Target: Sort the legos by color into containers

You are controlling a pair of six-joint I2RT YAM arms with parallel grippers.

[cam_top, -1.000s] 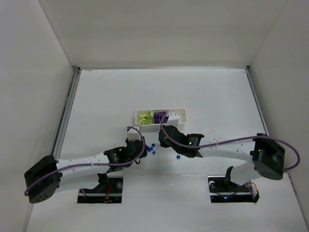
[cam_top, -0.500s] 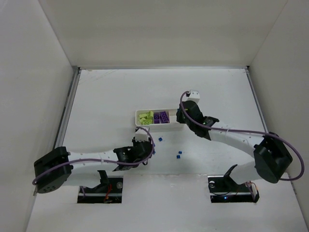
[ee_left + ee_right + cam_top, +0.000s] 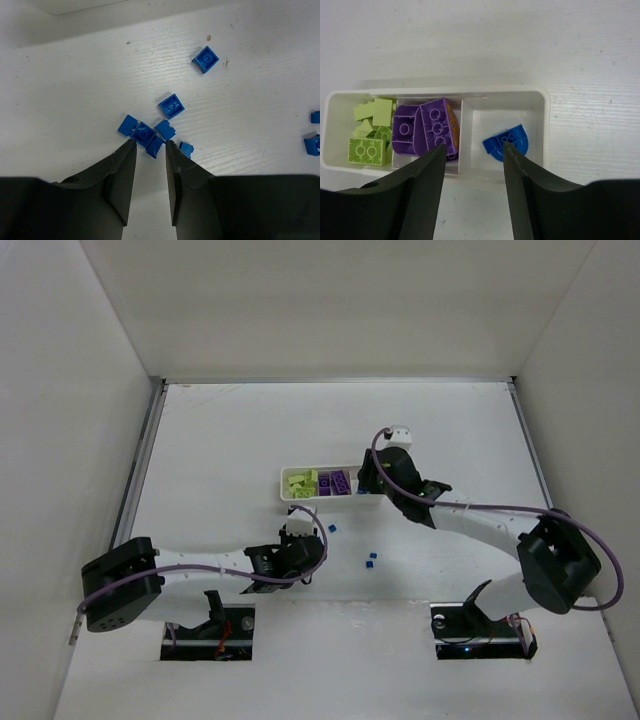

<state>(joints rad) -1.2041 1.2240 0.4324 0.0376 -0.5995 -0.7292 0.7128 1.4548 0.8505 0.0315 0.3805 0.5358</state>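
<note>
The white three-compartment tray [image 3: 540, 125] holds yellow-green bricks [image 3: 369, 134] on the left, purple bricks [image 3: 425, 129] in the middle and one blue brick [image 3: 506, 142] on the right. My right gripper [image 3: 473, 148] is open and empty, hovering over the tray's near wall; in the top view it [image 3: 366, 485] is at the tray's [image 3: 300, 497] right end. My left gripper [image 3: 150, 145] is open and low, its fingertips at a cluster of blue bricks [image 3: 144, 134], one curved piece between the tips. More blue bricks [image 3: 171, 106] lie beyond it.
Loose blue bricks lie on the white table right of the left gripper [image 3: 306, 552], one [image 3: 331, 530] near the tray and a pair [image 3: 371, 560] further right. White walls enclose the table on three sides.
My right arm swung from the table's middle to the tray, and a blue brick now lies in the right compartment. My left gripper moved slightly right over the blue cluster.
</note>
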